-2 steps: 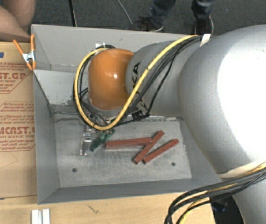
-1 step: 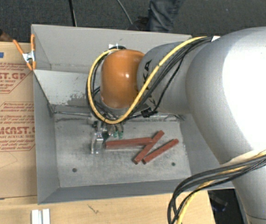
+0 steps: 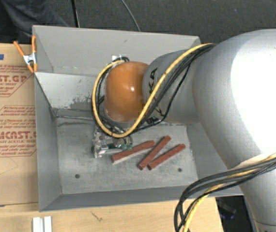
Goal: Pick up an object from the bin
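Under the orange cover, my gripper (image 3: 99, 147) reaches down to the bin floor near its middle, and only its metal tip shows below the cables. Three reddish-brown flat sticks lie just to its right. The nearest stick (image 3: 132, 152) points its left end at the gripper tip, touching or almost touching it. Two more sticks (image 3: 154, 152) (image 3: 167, 157) lie side by side further right, slanting up to the right.
The arm and its orange cover hang over the bin's back half and right side. The bin's sloped left wall stands close to the gripper. Bare floor lies to the left and front of the sticks.
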You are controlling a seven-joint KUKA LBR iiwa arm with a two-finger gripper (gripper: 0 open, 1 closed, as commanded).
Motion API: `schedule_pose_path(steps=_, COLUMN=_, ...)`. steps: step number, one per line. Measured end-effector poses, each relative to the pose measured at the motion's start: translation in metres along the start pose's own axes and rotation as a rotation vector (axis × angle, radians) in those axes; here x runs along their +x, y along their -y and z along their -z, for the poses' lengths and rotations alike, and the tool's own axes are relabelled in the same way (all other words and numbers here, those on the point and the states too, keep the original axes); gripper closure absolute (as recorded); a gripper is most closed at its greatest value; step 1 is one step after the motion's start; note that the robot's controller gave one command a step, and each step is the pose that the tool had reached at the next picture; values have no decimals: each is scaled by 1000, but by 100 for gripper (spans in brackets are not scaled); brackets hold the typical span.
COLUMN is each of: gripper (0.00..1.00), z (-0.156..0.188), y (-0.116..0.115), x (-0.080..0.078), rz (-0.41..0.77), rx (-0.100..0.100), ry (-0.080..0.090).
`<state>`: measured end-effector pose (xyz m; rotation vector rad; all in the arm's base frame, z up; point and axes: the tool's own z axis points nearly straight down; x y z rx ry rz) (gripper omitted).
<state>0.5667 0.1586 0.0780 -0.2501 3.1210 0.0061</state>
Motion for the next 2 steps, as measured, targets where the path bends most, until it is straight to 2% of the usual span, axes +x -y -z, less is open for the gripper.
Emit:
schedule_pose_path(steps=1, gripper=100, z=0, y=0, x=0, rz=0, rx=0, ry=0)
schedule_pose_path(steps=2, gripper=100, z=142, y=9, x=5, rz=29, rx=2, ry=-7)
